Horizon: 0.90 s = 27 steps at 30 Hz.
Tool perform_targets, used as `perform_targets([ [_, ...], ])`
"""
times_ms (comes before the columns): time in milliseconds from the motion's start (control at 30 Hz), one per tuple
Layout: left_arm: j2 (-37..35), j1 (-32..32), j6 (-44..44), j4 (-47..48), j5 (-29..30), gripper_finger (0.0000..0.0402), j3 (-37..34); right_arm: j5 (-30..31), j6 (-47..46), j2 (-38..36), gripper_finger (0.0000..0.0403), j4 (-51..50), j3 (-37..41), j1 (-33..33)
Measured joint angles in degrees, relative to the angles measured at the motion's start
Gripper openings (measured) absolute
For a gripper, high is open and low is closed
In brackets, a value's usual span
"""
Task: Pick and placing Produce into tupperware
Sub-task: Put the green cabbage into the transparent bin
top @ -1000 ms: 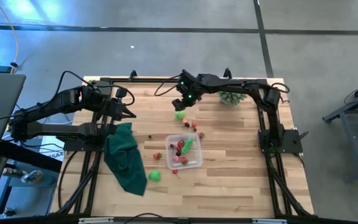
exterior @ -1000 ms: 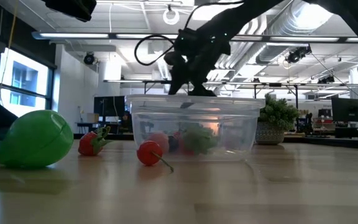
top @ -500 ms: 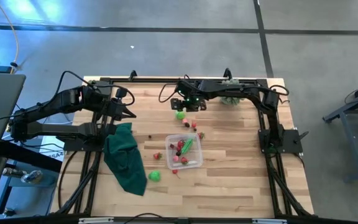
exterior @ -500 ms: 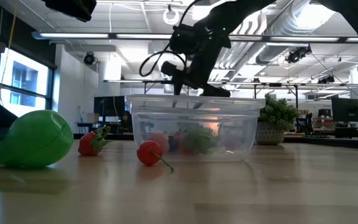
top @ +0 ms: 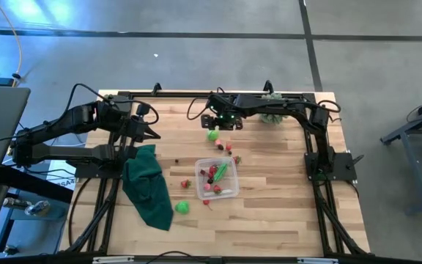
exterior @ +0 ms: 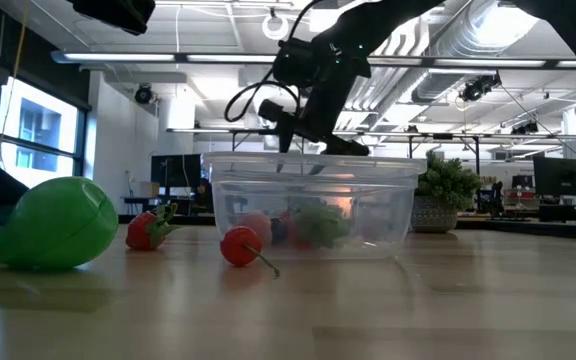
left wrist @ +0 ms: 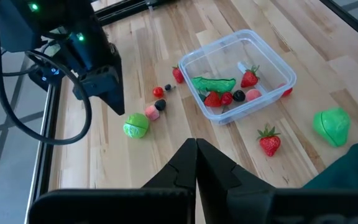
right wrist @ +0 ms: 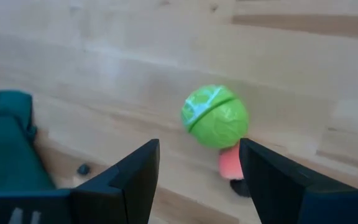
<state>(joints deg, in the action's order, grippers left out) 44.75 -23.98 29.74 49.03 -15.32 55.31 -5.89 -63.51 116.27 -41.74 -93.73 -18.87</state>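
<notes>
The clear tupperware (top: 217, 178) stands mid-table (left wrist: 238, 74) and holds a green pod, strawberries and small red pieces. Loose produce lies around it. A green ball (right wrist: 215, 116) lies toward the far edge (top: 212, 135) with a pink piece (right wrist: 229, 163) beside it. A strawberry (top: 185, 183) and a green piece (top: 183, 207) lie nearer. My right gripper (right wrist: 197, 158) hangs open over the green ball (top: 218, 126), pointing steeply down and clear of it. My left gripper (left wrist: 196, 146) is shut and empty, raised at the table's left (top: 152, 134).
A dark green cloth (top: 149, 183) lies left of the tupperware. A spiky potted plant (top: 272, 115) stands at the far edge behind the right arm. Small red and dark pieces (top: 229, 148) are scattered between the green ball and the tupperware.
My right gripper has rolled about its own pointing line above the green ball, and its forearm has swung to lie along the far edge. It has kept open and then held still. Nothing on the table has moved.
</notes>
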Motion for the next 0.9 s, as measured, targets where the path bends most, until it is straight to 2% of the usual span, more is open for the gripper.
perform_targets([
  [133, 0.0, -0.01, -0.02, 0.0, 0.0, 0.0001, 0.01, 1.13, -4.76, 0.0, 0.0213, 0.02, 0.0, 0.47],
  [300, 0.0, 0.01, 0.0, -0.01, -0.01, 0.0001, 0.0, 6.23, -9.8, 0.0, 0.0213, 2.11, 0.0, 2.46],
  [600, 0.0, 0.0, -0.01, -0.01, 0.0, 0.0001, 0.0, 5.32, -19.26, 0.06, 0.0212, 6.15, -0.43, 3.56],
  [800, 0.0, 0.0, -0.01, 0.01, 0.0, 0.0001, 0.01, 4.96, -19.33, 0.11, 0.0206, 2.25, -6.29, 3.89],
  [900, 0.0, -0.01, -0.02, -0.01, -0.01, 0.0001, 0.02, 8.41, -17.59, 0.37, 0.0206, -2.75, -11.08, 4.45],
])
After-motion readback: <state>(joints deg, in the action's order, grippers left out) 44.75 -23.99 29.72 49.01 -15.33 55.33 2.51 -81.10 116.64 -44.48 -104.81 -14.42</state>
